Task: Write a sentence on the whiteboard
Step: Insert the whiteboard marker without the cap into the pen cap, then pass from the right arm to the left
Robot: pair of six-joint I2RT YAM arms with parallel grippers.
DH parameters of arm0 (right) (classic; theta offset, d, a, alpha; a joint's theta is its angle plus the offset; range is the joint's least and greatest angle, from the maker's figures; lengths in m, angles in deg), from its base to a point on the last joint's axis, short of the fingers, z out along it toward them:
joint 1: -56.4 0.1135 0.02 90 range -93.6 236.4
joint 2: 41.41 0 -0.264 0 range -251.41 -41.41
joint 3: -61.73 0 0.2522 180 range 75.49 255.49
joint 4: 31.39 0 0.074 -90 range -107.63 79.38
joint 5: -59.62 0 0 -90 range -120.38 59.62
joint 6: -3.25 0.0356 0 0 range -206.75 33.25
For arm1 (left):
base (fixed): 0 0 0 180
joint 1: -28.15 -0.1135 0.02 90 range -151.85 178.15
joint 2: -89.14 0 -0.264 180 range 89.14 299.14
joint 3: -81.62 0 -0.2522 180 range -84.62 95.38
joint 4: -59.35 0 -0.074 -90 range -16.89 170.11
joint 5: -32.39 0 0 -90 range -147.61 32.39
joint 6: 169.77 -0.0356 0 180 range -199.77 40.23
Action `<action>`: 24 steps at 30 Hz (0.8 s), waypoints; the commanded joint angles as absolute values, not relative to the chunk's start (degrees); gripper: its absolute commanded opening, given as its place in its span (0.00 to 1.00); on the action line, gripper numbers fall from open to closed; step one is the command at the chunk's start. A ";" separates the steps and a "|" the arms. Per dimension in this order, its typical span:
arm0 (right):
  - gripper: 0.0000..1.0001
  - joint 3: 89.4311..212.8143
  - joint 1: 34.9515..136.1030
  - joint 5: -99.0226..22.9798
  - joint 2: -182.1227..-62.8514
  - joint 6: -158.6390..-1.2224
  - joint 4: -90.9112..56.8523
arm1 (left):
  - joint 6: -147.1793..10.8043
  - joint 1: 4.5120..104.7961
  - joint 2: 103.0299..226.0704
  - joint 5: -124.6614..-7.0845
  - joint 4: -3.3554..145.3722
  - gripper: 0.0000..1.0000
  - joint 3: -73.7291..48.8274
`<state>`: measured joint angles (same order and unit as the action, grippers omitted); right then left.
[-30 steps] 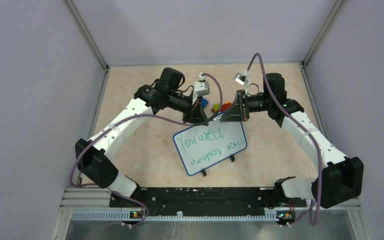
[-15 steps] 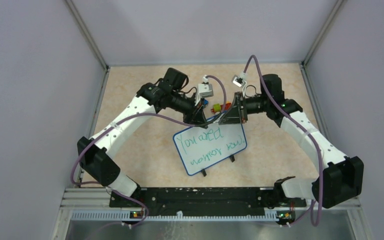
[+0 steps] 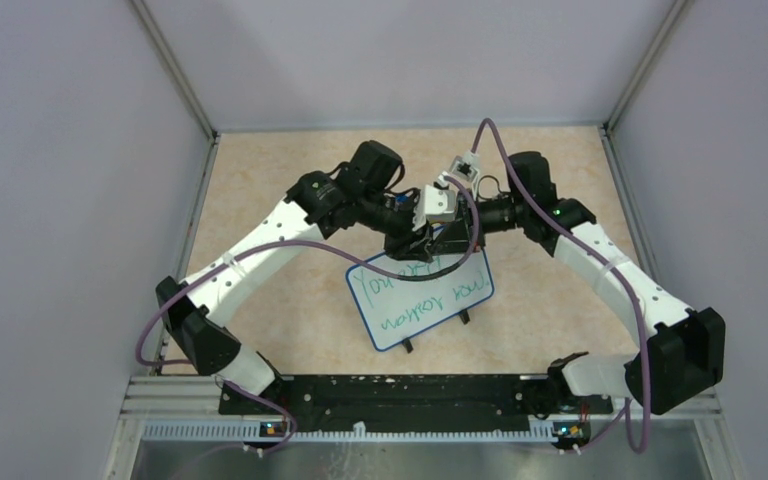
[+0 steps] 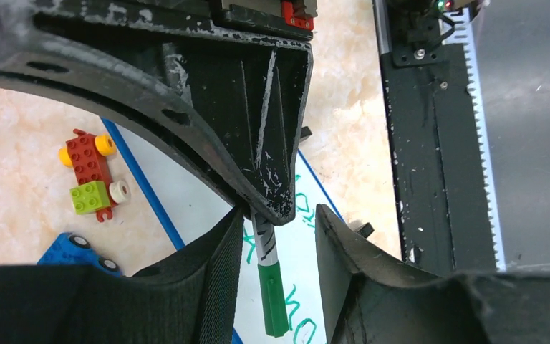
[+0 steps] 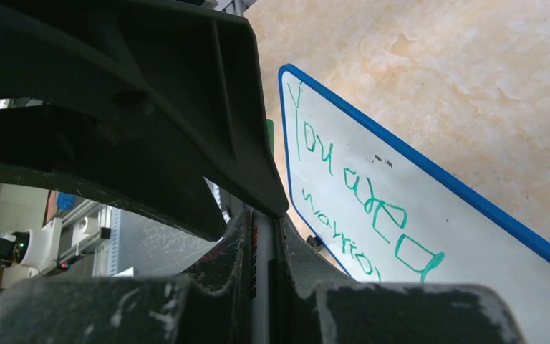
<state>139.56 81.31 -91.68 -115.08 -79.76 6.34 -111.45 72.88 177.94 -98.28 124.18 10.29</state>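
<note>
The whiteboard (image 3: 420,295) stands tilted on the table, with a blue rim and black feet at its near edge. It also shows in the right wrist view (image 5: 415,186) and the left wrist view (image 4: 186,202). The sentence (image 3: 422,285) is two lines of green script, clearest in the right wrist view (image 5: 358,186). My right gripper (image 5: 263,222) is shut on a white marker (image 5: 261,287) over the board's far edge. In the left wrist view the marker's green cap (image 4: 273,301) sticks out between the fingers of my left gripper (image 4: 279,215), which is open around it. Both grippers meet in the top view (image 3: 430,235).
A red, green and yellow brick toy car (image 4: 89,175) and a blue toy piece (image 4: 79,251) lie on the table beyond the board's far edge. The black base rail (image 4: 437,179) runs along the near edge. Grey walls enclose the table on three sides.
My left gripper has moved right and my right gripper left, so they now meet over the board's far edge. The left fingers now straddle the marker held by the right gripper.
</note>
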 commanded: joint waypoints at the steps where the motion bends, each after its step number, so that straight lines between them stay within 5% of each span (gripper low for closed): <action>1: 0.00 140.92 81.36 -91.39 -114.64 -81.01 5.09 | -113.85 74.53 178.07 -91.56 126.30 0.46 11.60; 10: 0.00 140.85 81.37 -91.41 -114.38 -81.50 5.36 | -114.57 75.44 179.13 -85.00 127.21 0.39 12.27; 19: 0.00 142.96 81.30 -91.55 -114.53 -83.13 7.39 | -110.88 75.20 177.50 -81.73 124.11 0.00 10.95; 24: 0.22 145.50 78.58 -92.00 -114.69 -82.46 8.13 | -107.77 72.12 176.57 -84.17 122.55 0.00 10.87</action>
